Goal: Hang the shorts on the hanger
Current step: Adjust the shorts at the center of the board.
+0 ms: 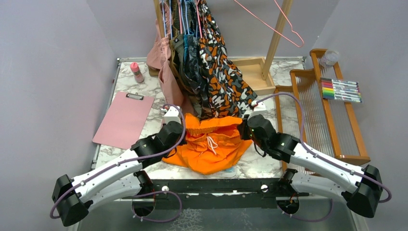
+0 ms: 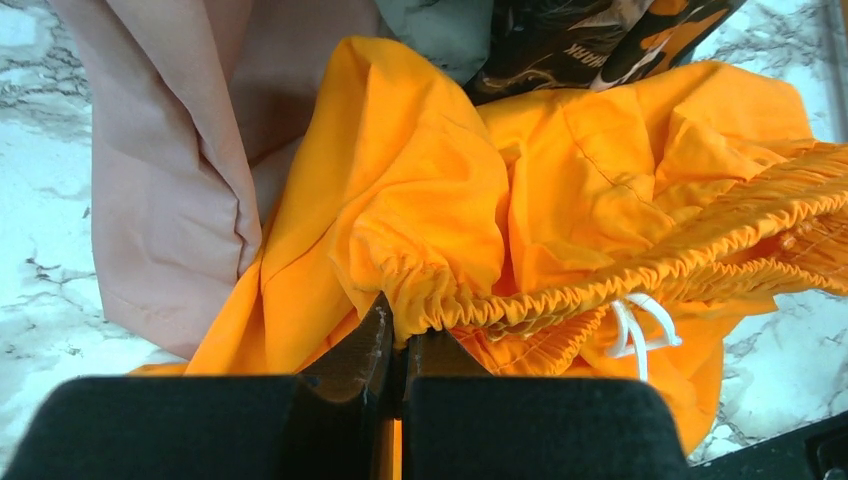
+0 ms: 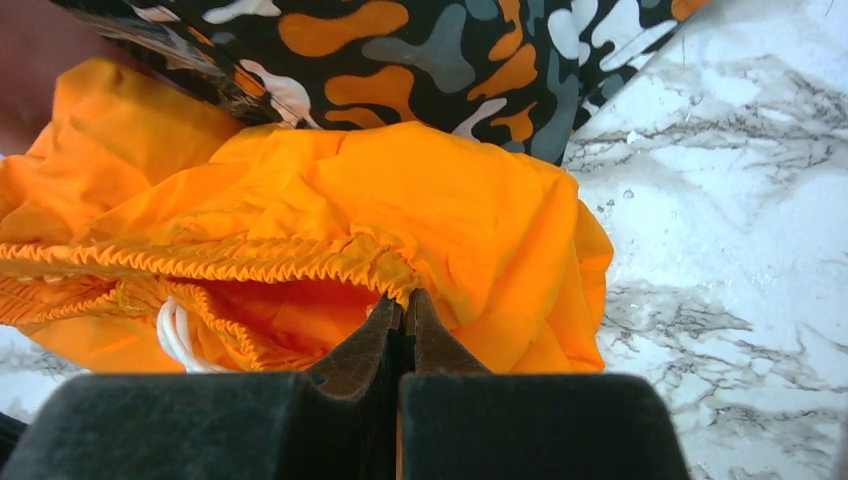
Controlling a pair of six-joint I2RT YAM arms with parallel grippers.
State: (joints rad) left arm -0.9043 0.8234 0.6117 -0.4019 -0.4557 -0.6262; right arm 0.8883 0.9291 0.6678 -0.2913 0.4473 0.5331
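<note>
Shorts (image 1: pixel 211 144) sag onto the table (image 1: pixel 260 166), waistband stretched left-right between us. Left fingers (image 2: pixel 362 360) and right fingers (image 3: pixel 430 345) are pinched tight on its two ends. Hanger (image 1: pixel 293 33) hangs up behind, nearer the right fingers.

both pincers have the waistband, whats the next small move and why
Probably lower both pincers together and let go of the waistband on the table. The left pincer and right pincer are each shut on one end of the waistband of the shorts, the fabric sags bunched onto the table, and the pink hanger hangs higher up behind.
</note>
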